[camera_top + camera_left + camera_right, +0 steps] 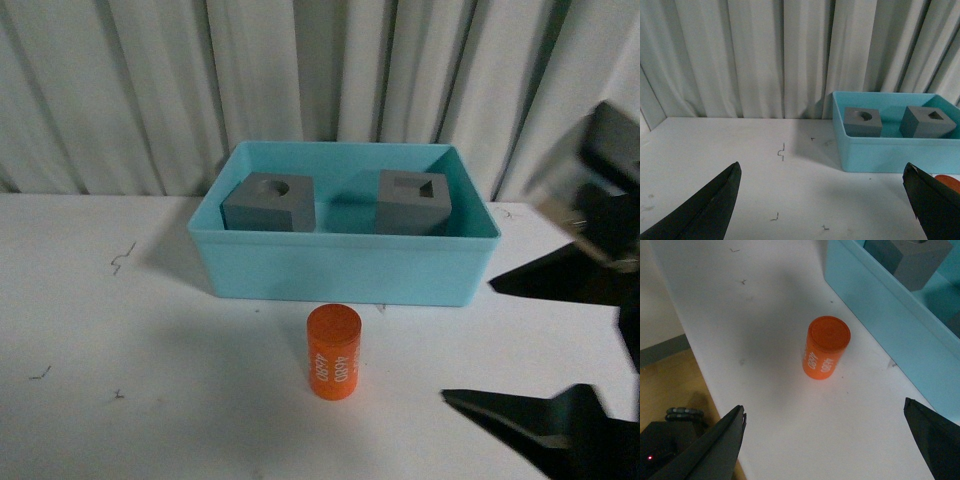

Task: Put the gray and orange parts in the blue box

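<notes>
Now: cubes boxed, cylinder outside

You can see the gray cube with the round recess (pixel 268 203) and the gray cube with the triangular recess (pixel 413 203) sitting apart inside the blue box (pixel 340 265). The orange cylinder (pixel 333 352) stands upright on the bench (pixel 150 350), just before the box's near wall. Your right hand (pixel 825 407) is spread wide near the cylinder, holding nothing. Your left hand (pixel 821 167) is also spread wide and empty.

This looks like a robot test bench in a lab. A plain white table (pixel 150 400) with small dark scuff marks (pixel 122 258) stands before a pale pleated curtain (pixel 120 90) that closes its whole far edge. A blue box (pixel 345 270) of plastic stands on it. Beyond one table edge, lower down, there is a brown floor (pixel 670 375) and a black device (pixel 665 445) with a small red light (pixel 649 458).
</notes>
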